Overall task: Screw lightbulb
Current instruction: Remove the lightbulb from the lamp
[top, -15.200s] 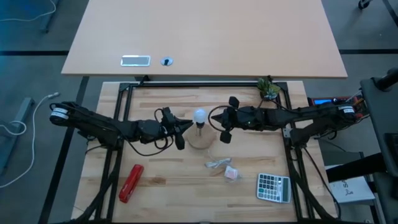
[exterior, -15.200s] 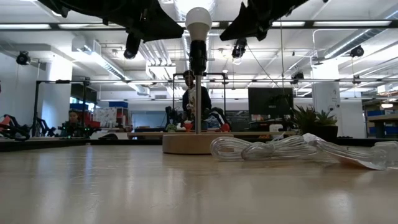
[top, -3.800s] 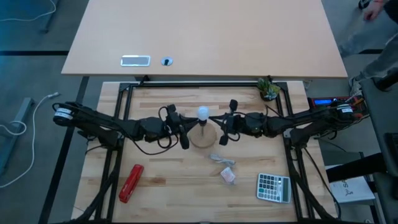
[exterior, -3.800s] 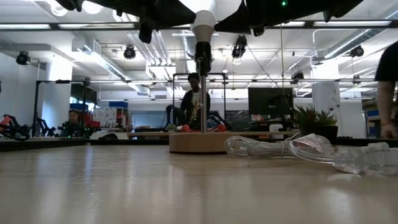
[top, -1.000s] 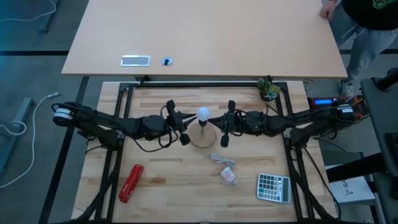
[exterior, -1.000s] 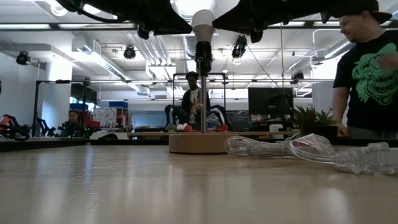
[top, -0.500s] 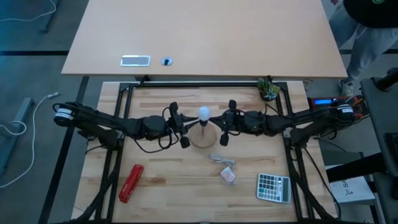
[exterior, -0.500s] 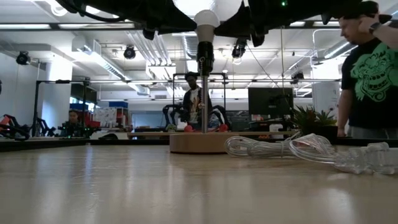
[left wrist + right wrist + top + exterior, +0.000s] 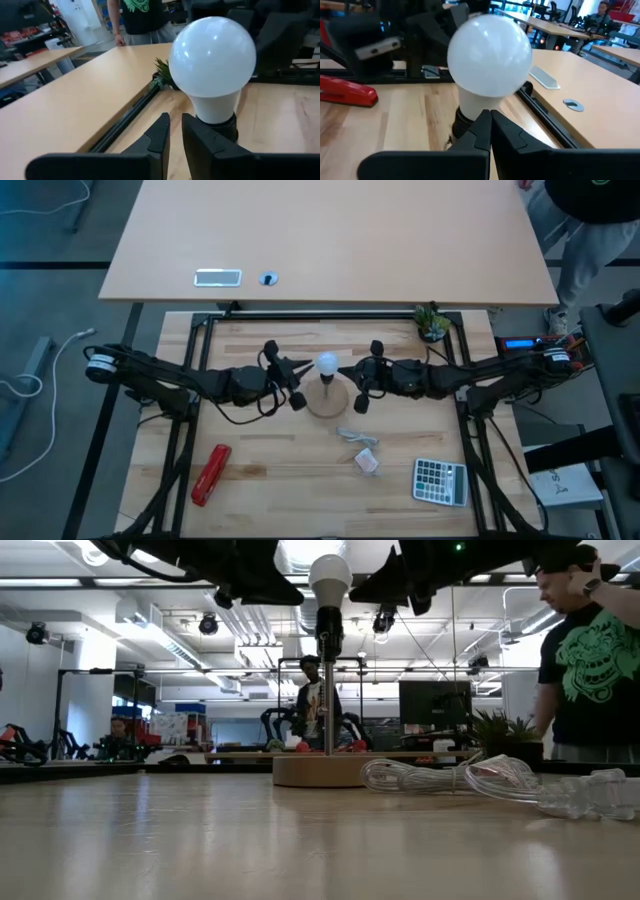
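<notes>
The lightbulb (image 9: 326, 363) sits upright in a socket on a thin stem above the round wooden base (image 9: 325, 401), between the two grippers. The left gripper (image 9: 297, 385), fingers nearly together and holding nothing, points at it from just beside. The right gripper (image 9: 357, 385), fully closed and empty, faces it from the opposite side.

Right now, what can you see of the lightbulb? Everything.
The lightbulb is a small frosted white globe narrowing to a white collar, seated upright in a dark socket atop a thin post that rises from a round wooden disc near the table's middle. Its surface looks smooth and glossy, unlit. The left gripper and right gripper flank it closely; neither visibly grips the bulb, and contact cannot be told.
</notes>
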You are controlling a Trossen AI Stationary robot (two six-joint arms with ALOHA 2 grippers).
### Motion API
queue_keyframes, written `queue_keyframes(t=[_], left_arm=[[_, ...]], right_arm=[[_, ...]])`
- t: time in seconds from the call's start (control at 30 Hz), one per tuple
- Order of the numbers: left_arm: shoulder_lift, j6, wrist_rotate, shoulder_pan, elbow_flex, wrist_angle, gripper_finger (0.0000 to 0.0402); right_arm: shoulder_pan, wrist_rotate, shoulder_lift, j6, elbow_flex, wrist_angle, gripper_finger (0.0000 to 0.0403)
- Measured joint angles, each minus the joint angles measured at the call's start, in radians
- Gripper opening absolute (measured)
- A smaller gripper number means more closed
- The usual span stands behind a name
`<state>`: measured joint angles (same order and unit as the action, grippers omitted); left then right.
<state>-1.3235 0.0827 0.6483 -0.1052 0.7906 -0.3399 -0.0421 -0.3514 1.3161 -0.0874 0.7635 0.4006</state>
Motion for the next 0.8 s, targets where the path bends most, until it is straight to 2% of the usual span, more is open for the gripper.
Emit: queue_keyframes(t=[0.17, 0.33, 0.8], left_arm=[[0.0, 0.049, -0.008, 0.02, 0.0, -0.028, 0.0041], [0.0, 0.07, -0.121, 0.03, 0.0, -0.045, 0.0041], [-0.005, 0.064, -0.186, 0.031, 0.0, -0.069, 0.0041]], right_arm=[[-0.008, 0.02, -0.001, 0.001, 0.0, 0.017, 0.0], [-0.01, 0.043, -0.001, -0.006, 0.0, 0.052, 0.0], [-0.01, 0.037, 0.0, -0.01, 0.0, 0.06, 0.0]])
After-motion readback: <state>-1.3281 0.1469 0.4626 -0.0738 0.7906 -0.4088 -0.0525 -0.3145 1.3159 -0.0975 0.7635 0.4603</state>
